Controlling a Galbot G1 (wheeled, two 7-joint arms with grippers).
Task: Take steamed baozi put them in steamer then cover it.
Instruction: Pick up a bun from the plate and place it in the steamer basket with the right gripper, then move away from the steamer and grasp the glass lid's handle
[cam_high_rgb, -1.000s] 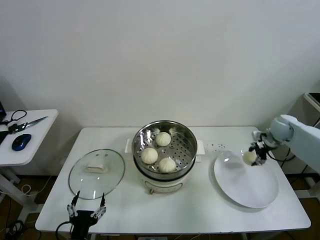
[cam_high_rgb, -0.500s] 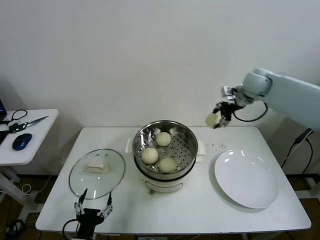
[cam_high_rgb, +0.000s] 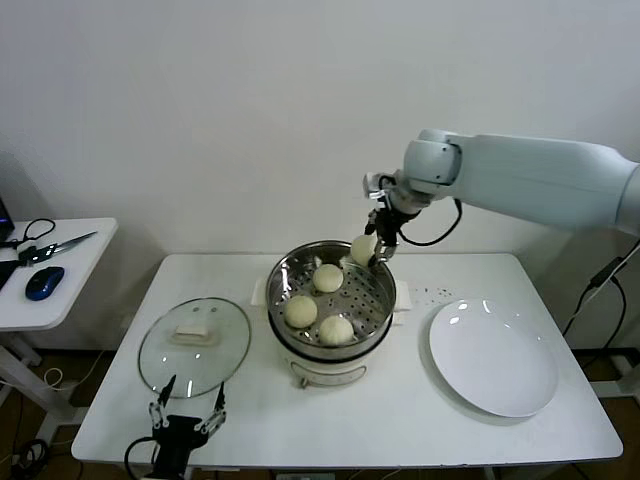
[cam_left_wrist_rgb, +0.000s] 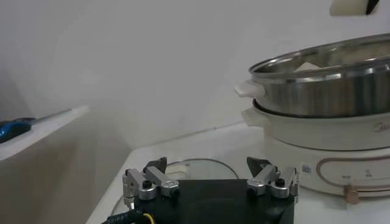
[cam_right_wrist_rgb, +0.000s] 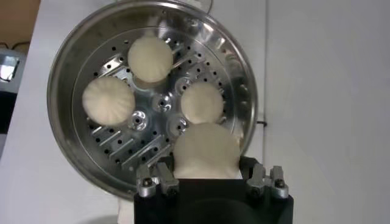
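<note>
There are four buns: three sit in the one steamer (cam_high_rgb: 330, 290), at (cam_high_rgb: 327, 278), (cam_high_rgb: 299, 311) and (cam_high_rgb: 336, 329), and one bun (cam_high_rgb: 363, 249) is up in the air. There is one glass lid (cam_high_rgb: 193, 346) and one white plate (cam_high_rgb: 493, 358). There are two counters (cam_high_rgb: 420, 420) (cam_high_rgb: 70, 262).

bright, even indoor light, glints on the steamer (cam_high_rgb: 331, 300) rim, soft blur in the left wrist view

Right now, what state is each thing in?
steamer: uncovered, three baozi inside
fourth baozi: held above the steamer's rim
right gripper: shut on fourth baozi
cover: flat on the table
plate: empty
left gripper: open, idle near the cover
</note>
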